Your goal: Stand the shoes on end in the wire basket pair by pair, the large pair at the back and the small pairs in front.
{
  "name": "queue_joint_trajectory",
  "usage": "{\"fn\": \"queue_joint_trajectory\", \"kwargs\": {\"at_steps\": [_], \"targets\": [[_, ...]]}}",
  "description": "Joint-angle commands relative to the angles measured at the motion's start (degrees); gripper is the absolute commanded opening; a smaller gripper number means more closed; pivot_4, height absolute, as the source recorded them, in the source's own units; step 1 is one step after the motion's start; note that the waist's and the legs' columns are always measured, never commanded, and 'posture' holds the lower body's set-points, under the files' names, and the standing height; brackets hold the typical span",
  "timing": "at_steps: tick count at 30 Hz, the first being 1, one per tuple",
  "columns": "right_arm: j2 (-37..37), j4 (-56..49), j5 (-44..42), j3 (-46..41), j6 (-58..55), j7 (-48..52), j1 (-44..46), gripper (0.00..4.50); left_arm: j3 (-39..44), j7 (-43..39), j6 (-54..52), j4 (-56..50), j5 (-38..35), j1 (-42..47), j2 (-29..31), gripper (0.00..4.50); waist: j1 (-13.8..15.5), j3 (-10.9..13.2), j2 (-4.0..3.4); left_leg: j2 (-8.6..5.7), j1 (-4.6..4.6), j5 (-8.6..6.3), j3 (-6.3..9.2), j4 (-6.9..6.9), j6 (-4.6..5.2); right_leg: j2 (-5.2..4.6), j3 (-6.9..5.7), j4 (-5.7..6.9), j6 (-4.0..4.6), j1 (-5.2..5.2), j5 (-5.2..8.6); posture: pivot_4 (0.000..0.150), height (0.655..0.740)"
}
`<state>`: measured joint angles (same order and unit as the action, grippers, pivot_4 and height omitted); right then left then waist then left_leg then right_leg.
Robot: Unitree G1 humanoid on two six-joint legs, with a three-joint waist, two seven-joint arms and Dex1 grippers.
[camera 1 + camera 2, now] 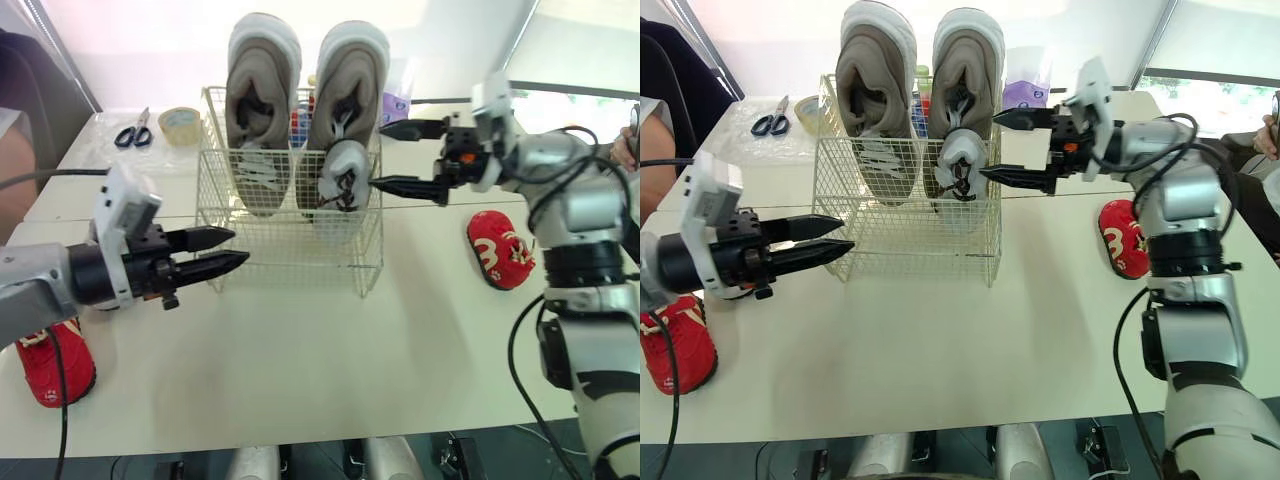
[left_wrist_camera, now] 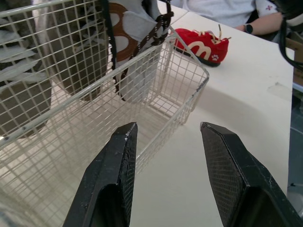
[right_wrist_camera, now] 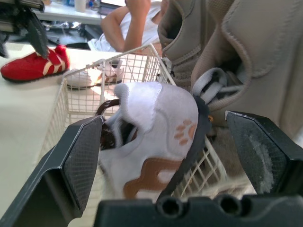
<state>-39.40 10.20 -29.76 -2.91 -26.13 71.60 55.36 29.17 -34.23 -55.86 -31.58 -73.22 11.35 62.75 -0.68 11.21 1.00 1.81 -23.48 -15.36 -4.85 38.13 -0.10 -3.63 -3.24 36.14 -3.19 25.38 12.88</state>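
Wire basket (image 1: 250,255) holding tan pair (image 1: 262,90), white shoe (image 1: 345,175)

White table (image 1: 330,340): wire basket (image 1: 280,262) stands mid-back. Right red shoe (image 1: 500,250) lies to the basket's right, apart from it. Left red shoe (image 1: 58,370) sits at the front-left edge. Scissors (image 1: 133,131) and tape roll (image 1: 180,125) lie side by side, back left.

head stereo: high, down over table (image 1: 330,350) | wrists: close, both facing basket (image 1: 290,240)
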Motion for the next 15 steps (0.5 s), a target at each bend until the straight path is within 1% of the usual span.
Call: {"fn": "queue_joint_trajectory", "kwargs": {"at_steps": [1,2,4,7,8,10,12,15], "targets": [[-0.1,-9.8,-14.7,-12.1,-12.6,-8.9,0.9,4.50,11.2,-5.6,0.7,12.0,7.5,-4.2,3.5,2.91,-0.4,0.0,0.00,0.04,0.01,-0.01,-0.01,0.00,0.02,0.05,0.00,0.02,0.01,0.02,0.00,0.150,0.7400],[-0.2,-10.8,-17.2,-13.7,-15.0,-10.0,0.2,4.50,12.0,-6.7,3.3,16.3,12.6,-5.7,4.8,3.48,-0.5,0.0,-0.01,0.07,0.03,-0.05,-0.03,-0.03,0.09,0.08,-0.02,0.03,0.03,0.05,-0.01,0.150,0.7400],[-0.9,-13.7,-19.0,-13.6,-17.7,-10.4,-2.0,4.50,10.6,-6.7,8.8,25.9,21.4,-5.7,7.4,4.41,-0.3,0.0,-0.02,0.10,0.16,-0.06,-0.02,-0.13,0.09,0.14,-0.07,0.05,0.12,0.01,0.04,0.150,0.7400],[-1.4,-17.3,-19.8,-11.8,-19.7,-10.7,-3.5,4.50,7.3,-8.6,12.7,33.2,27.5,-4.0,9.3,4.41,-0.2,0.0,-0.02,0.12,0.17,-0.06,-0.01,-0.15,0.10,0.13,-0.11,0.04,0.33,0.00,0.12,0.150,0.7400],[-2.5,-20.8,-21.6,-10.0,-21.8,-8.5,-5.2,4.50,3.6,-6.1,11.6,36.9,30.1,-1.0,10.0,4.41,0.0,0.0,-0.03,0.09,0.14,-0.07,-0.05,-0.15,0.11,0.06,-0.09,0.03,0.36,0.02,0.12,0.150,0.7400],[-5.8,-29.1,-22.8,-4.6,-23.9,-3.0,-9.9,4.50,-5.9,-2.0,7.3,45.1,36.4,6.4,11.5,4.41,0.7,0.0,0.01,0.04,0.06,-0.07,-0.02,-0.12,0.12,-0.01,-0.09,0.00,0.36,0.04,0.12,0.150,0.7400],[-7.8,-33.4,-21.9,-1.0,-23.6,-0.7,-12.8,4.50,-12.0,0.2,4.8,51.0,40.7,12.8,10.1,4.41,1.2,0.0,0.04,0.05,0.05,-0.11,0.01,-0.12,0.20,0.01,-0.08,-0.01,0.17,0.02,0.02,0.150,0.7400],[-9.1,-34.8,-19.2,1.9,-21.5,0.6,-14.8,4.50,-17.7,0.6,2.7,56.3,44.7,20.1,7.0,4.41,1.3,0.0,0.07,0.01,0.00,-0.19,-0.06,-0.05,0.32,0.08,-0.12,0.00,0.13,0.03,0.00,0.150,0.7400]]}}
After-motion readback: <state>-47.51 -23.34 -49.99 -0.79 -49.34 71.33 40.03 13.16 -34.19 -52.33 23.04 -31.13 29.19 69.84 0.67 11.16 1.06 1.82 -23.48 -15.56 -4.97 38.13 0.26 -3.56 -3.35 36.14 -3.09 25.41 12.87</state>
